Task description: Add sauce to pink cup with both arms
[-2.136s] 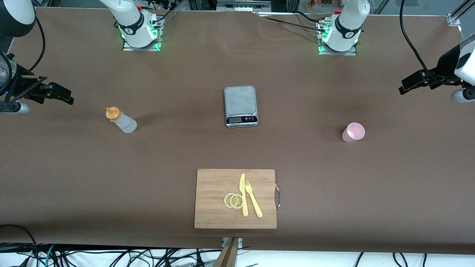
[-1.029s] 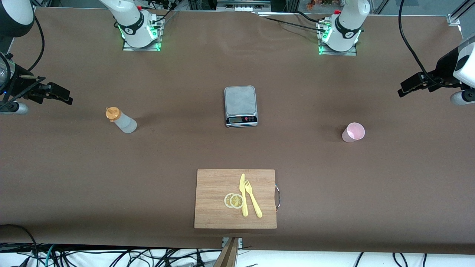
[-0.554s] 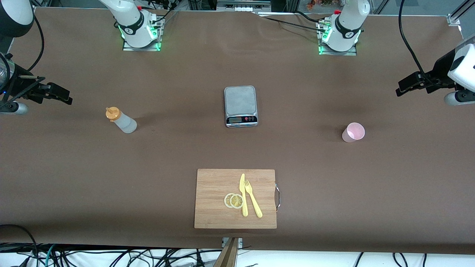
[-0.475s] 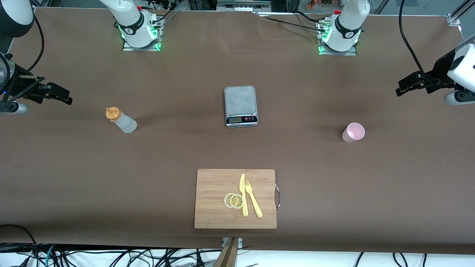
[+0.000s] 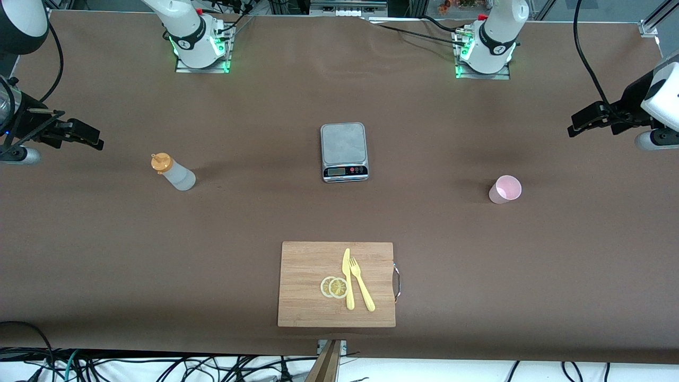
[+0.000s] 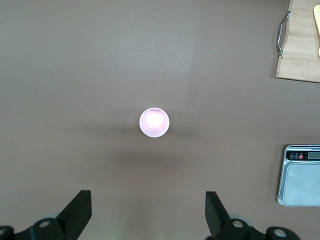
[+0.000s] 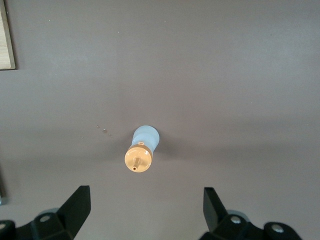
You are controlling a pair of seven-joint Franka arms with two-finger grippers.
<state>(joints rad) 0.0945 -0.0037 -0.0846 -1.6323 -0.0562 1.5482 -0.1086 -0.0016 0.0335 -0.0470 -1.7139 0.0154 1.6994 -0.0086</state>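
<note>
So the sauce (image 5: 173,171) is a little whitish squeeze bottle with an orange nozzle cap, standing upright on the brown table (image 5: 238,212) toward the right arm's end, nothing touching it. The pink cup (image 5: 505,189) sits upright and open-topped way over toward the left arm's end, well apart from the bottle, and it looks empty inside from the left wrist view. Between the two, roughly mid-table, there's a small kitchen scale (image 5: 344,152) with a grey platform, its display facing the front camera. Nearer to the front camera than the scale is a wooden cutting board (image 5: 305,265) with a metal handle on the edge toward the left arm's end; on it lie two lemon slices (image 5: 334,287), overlapping, plus a yellow plastic knife (image 5: 348,278) and a yellow fork (image 5: 362,283) right next to them. The right gripper (image 5: 85,135) hangs in the air over the table edge at its own end, jaws spread wide and holding nothing; its wrist camera looks straight down on the bottle, with both fingers (image 7: 75,205) well apart. The left gripper (image 5: 589,118) hovers over the table edge at its end, jaws also spread wide and empty, and its wrist view has the cup centred ahead of its open fingers (image 6: 77,207).
</note>
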